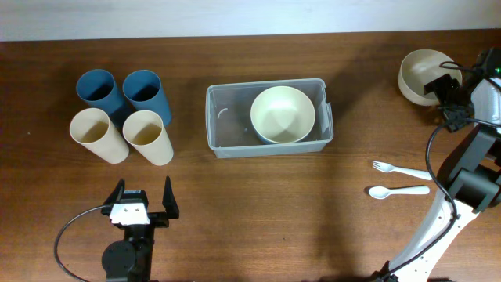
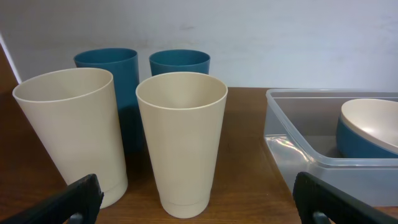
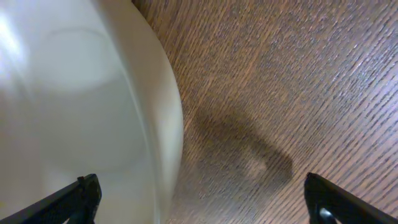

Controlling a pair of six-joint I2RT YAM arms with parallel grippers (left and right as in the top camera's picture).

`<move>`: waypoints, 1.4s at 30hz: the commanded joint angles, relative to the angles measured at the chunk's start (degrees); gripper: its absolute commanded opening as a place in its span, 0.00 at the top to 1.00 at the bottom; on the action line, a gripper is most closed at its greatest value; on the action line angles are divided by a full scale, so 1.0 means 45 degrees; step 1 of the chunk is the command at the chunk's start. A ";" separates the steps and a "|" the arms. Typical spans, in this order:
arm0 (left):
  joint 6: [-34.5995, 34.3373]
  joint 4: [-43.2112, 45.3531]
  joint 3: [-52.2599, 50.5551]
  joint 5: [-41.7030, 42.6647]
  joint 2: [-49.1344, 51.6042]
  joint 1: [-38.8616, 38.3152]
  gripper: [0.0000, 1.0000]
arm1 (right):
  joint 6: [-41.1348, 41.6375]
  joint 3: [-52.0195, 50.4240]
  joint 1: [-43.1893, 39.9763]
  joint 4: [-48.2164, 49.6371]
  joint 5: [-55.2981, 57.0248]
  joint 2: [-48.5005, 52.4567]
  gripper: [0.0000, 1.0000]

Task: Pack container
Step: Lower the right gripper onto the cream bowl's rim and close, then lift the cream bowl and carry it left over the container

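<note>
Left gripper (image 1: 142,202) is released and empty, fingers spread, at 7 o'clock from the container (image 1: 227,139). Right gripper (image 1: 435,84) is also released, fingers wide apart above the edge of a cream bowl (image 1: 415,70) at 2 o'clock. The container sits mid-table and holds a second bowl (image 1: 282,114). Four cups (image 1: 146,135) stand at 9 o'clock.
</note>
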 commanded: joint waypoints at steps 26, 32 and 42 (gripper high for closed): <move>0.0160 -0.0092 -0.0029 -0.0029 -0.0102 0.0078 0.00 | 0.0078 -0.0019 0.0053 -0.0039 0.0146 0.0063 0.96; 0.0155 -0.0092 -0.0029 -0.0029 -0.0102 0.0078 0.00 | -0.0083 0.0204 0.0053 -0.0393 -0.0204 -0.0291 0.96; 0.0155 -0.0092 -0.0029 -0.0029 -0.0102 0.0078 0.00 | -0.1802 0.2603 0.0058 -0.2215 -0.4721 -0.1365 0.96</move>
